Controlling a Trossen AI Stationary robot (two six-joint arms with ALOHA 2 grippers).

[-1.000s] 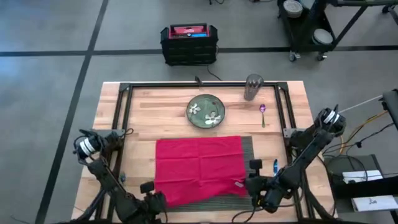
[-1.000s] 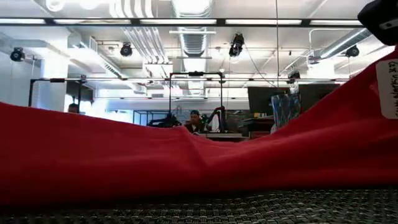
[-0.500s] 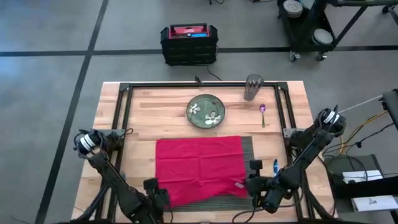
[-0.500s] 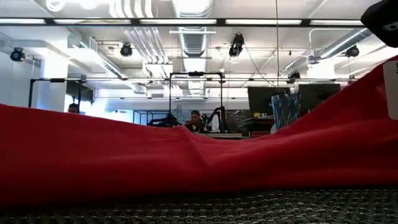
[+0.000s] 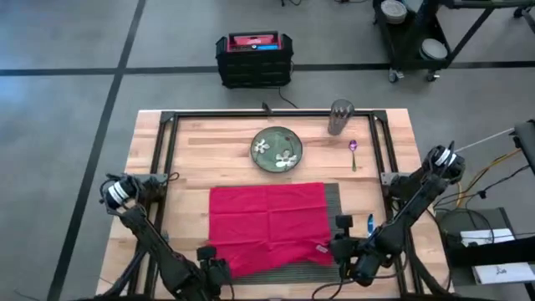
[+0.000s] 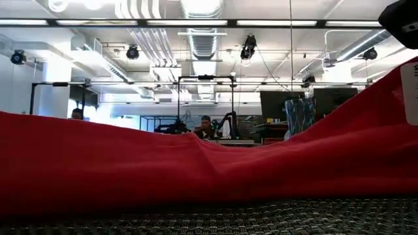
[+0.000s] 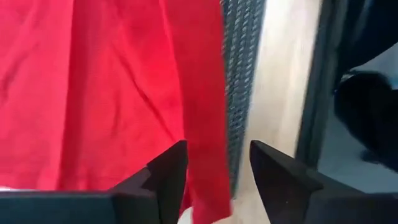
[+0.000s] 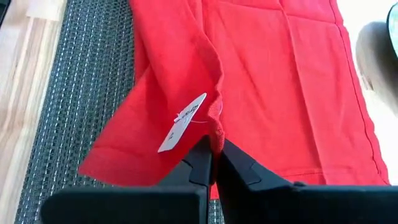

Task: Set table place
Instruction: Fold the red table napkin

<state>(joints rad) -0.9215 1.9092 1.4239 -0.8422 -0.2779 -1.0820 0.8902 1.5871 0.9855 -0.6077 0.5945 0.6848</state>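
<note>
Placemat [image 5: 333, 196], ribbed, flexible w/ grippy weave, lay at table [image 5: 217, 146] near edge under limp red napkin [image 5: 267, 221]; right gripper [image 8: 214, 149] pinched napkin's tagged corner, left gripper [image 7: 214, 165] stood spread over opp. edge.

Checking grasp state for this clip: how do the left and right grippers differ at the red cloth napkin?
The left gripper has its fingers apart, straddling the red cloth napkin's edge over the dark grey ribbed placemat. The right gripper has its fingers pinched shut on a napkin fold beside the white tag, lifting that corner. Both sit at the table's near edge.
</note>
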